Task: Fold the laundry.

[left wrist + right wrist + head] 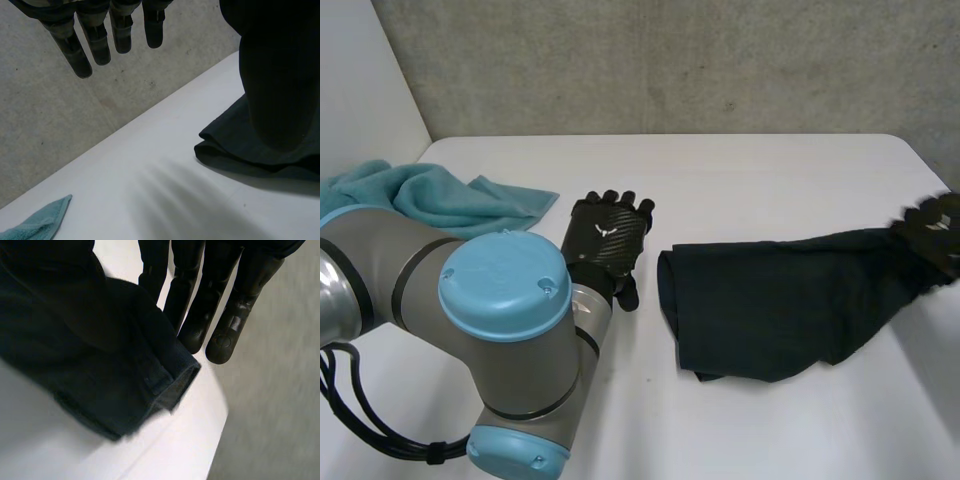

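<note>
A dark navy cloth [780, 300] lies folded on the white table [720, 170], right of centre. Its right end rises off the table to my right hand [935, 228] at the table's right edge. In the right wrist view the cloth's hemmed corner [100, 365] hangs free just below the fingertips. My left hand [607, 235] hovers just left of the cloth's folded left edge, with straight, spread fingers [100, 45] holding nothing. That folded edge [235, 145] lies beside the left hand.
A teal towel [430, 195] lies crumpled at the table's far left, behind my left arm; its corner [35, 225] shows near the left hand. A concrete wall runs behind the table's far edge.
</note>
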